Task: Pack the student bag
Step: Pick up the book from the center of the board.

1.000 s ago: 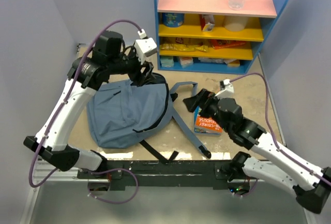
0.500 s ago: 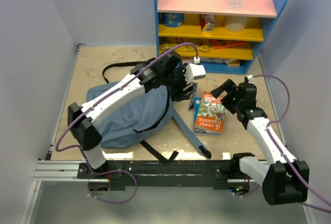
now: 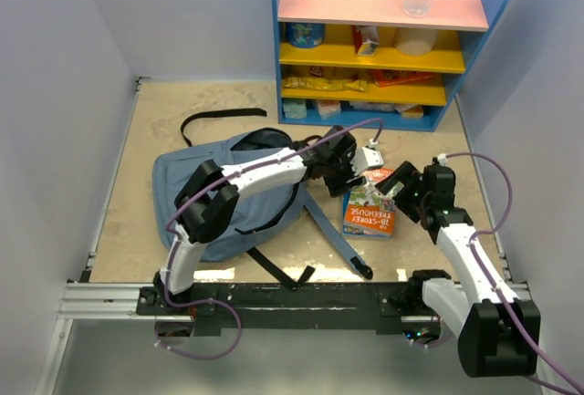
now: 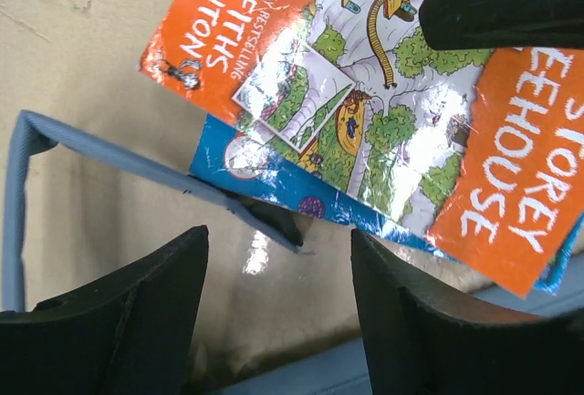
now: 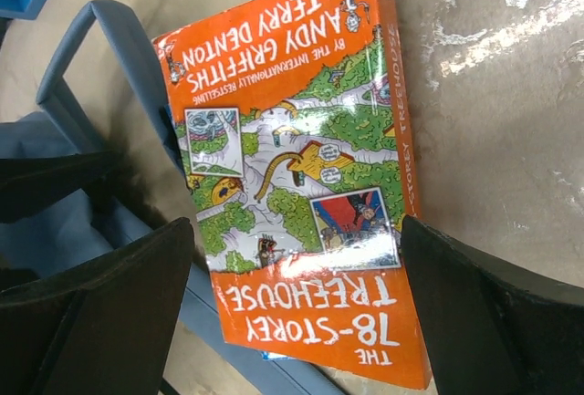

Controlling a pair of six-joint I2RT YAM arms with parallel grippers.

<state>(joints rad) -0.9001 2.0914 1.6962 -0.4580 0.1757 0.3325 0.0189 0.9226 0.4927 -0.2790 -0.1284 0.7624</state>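
The grey-blue student bag (image 3: 224, 196) lies flat at the left, one padded shoulder strap (image 3: 334, 227) running past the books. An orange "78-Storey Treehouse" book (image 3: 371, 205) lies on a blue book (image 4: 274, 185) on the floor. My left gripper (image 3: 351, 179) reaches over the bag and is open and empty, low at the books' left edge, by the strap (image 4: 109, 153). In its wrist view the left gripper (image 4: 278, 254) frames the books' edge and the strap. My right gripper (image 3: 401, 192) is open, and in its own view (image 5: 297, 231) it straddles the orange book (image 5: 301, 167) from above.
A blue shelf unit (image 3: 383, 30) with bottles and packets stands at the back. A black webbing strap (image 3: 210, 119) loops behind the bag. Grey walls close in both sides. The strap (image 5: 109, 57) lies beside the books' left edge.
My left arm swung from the bag's back edge across to the books' left side. My right arm stretched out and its gripper came over the orange book.
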